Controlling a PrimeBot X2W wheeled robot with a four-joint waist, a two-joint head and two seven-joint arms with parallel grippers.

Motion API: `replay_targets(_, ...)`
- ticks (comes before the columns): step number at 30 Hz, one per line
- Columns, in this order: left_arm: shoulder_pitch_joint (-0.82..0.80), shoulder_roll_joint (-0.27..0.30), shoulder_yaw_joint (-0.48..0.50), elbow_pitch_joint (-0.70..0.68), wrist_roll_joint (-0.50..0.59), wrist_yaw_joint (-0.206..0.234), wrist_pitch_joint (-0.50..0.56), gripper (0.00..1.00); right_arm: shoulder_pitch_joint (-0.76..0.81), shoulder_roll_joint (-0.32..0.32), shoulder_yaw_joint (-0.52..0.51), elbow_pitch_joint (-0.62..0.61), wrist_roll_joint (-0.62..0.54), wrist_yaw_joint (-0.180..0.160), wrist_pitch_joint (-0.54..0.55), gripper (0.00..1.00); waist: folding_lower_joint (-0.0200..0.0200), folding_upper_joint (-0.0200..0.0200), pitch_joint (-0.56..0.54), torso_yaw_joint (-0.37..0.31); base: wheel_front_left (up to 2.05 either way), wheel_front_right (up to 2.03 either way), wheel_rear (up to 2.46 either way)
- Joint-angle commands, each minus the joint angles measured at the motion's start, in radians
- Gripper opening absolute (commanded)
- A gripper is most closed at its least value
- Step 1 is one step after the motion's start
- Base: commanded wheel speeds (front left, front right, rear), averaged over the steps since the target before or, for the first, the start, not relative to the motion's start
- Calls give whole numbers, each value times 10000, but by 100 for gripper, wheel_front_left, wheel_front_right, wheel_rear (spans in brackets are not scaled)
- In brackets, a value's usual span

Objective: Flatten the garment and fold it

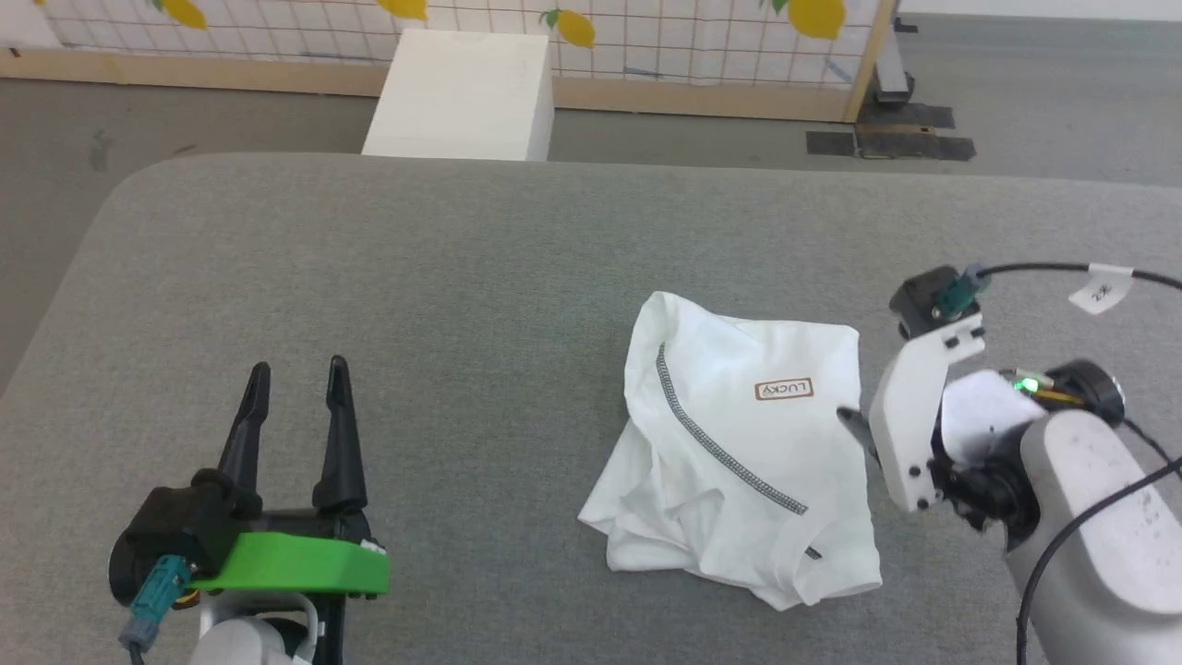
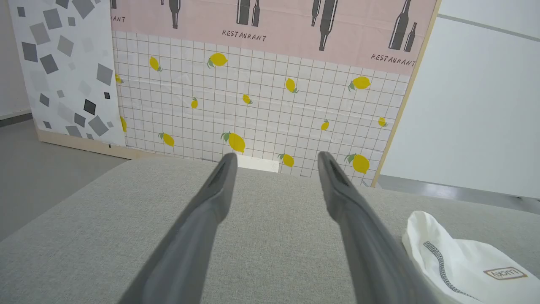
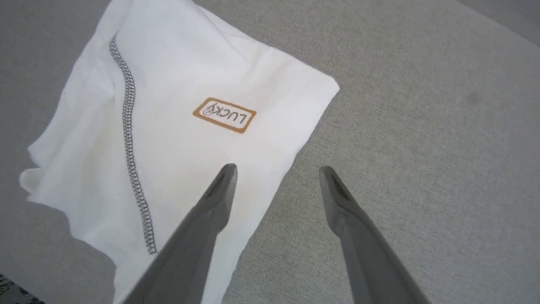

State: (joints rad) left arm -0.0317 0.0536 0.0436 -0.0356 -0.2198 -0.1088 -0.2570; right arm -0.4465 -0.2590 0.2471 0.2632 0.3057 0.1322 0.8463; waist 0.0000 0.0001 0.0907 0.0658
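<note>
Grey cloth covered your desk [image 1: 443,277], the shirt [image 1: 739,443] bunched right of centre. Your left tool [image 1: 299,365] stood open, well apart. Your right tool [image 3: 277,171], open, hung over its edge; closing there could have pinched several layers.

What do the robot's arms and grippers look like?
Both have two long dark fingers. The left gripper has a black base, a green plate and a teal plug. The right gripper has a white bracket, a tagged black cable, a green light and a pale grey forearm.
</note>
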Motion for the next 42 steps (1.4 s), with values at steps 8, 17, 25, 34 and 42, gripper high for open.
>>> replay_targets(8, -214, -33, -402, 10, -58, -54, -47, 100, 950, 975, -1054, -18, -763, -15, 373, 100, 0, -1, 680, 310, 0, 0, 0)
replay_targets(17, -389, -33, -461, 168, -71, -100, -47, 100, 1060, 1050, -1191, 1429, -1221, -15, -161, 25, 0, -1, 948, 721, 0, 0, 0)
replay_targets(25, -125, -33, -318, 54, -27, -88, -47, 100, 620, 383, 8, 1139, -725, -15, -252, 0, 0, -1, 748, -61, 0, 0, 0)
replay_targets(34, 383, -33, 56, -727, -172, 153, -47, 100, -796, -1278, 2685, 92, 467, -15, 132, 0, 0, -1, 1154, -2716, 0, 0, 0)
replay_targets(42, -61, 162, -178, -1118, 0, 62, -41, 100, -1759, -3068, 3500, -62, 1167, -15, -271, 0, 0, -1, 2230, -3633, 0, 0, 0)
